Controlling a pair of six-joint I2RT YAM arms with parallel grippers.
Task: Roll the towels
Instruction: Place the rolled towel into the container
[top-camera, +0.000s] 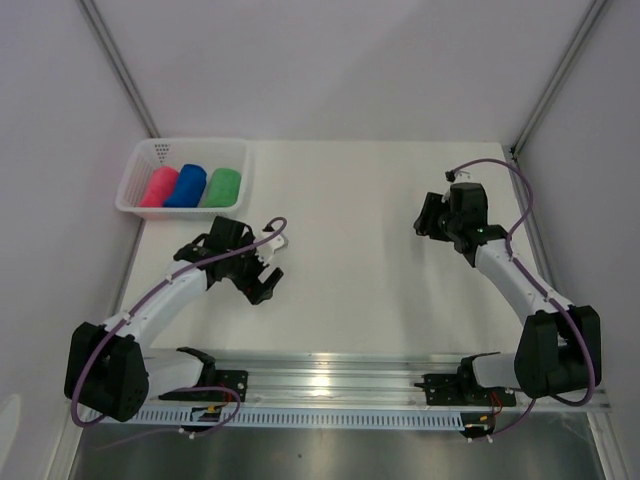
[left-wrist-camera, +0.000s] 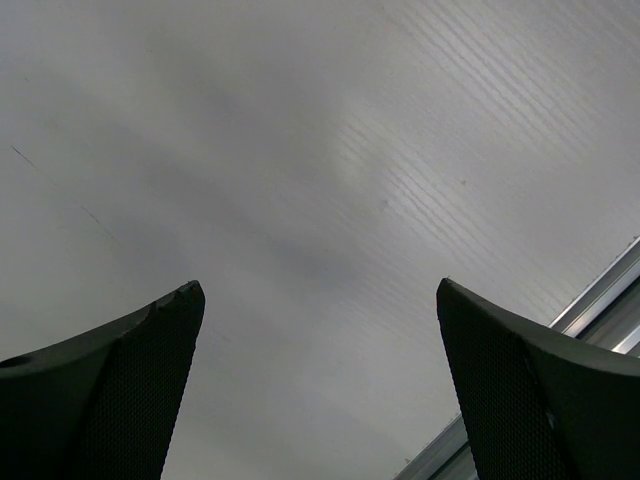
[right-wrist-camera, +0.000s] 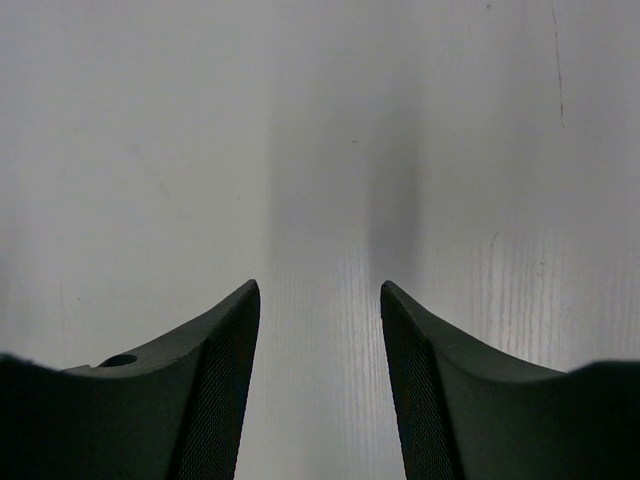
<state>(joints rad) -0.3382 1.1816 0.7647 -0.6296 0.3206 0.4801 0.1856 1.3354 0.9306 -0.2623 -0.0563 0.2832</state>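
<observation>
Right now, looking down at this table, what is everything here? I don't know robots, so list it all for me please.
pink-red towel: one, rolled, left end of the basket
blue towel: one, royal blue, rolled, middle of the basket
green towel: one, bright green, rolled, right end of the basket
mesh basket: one, white plastic, far left corner of the table
table: one, white
rail: one, silver metal, along the near edge
cables: two, purple, one along each arm
left arm: one, white and black, near left
right arm: one, white and black, right side
left gripper: one, black, open, empty
right gripper: one, black, open, empty
</observation>
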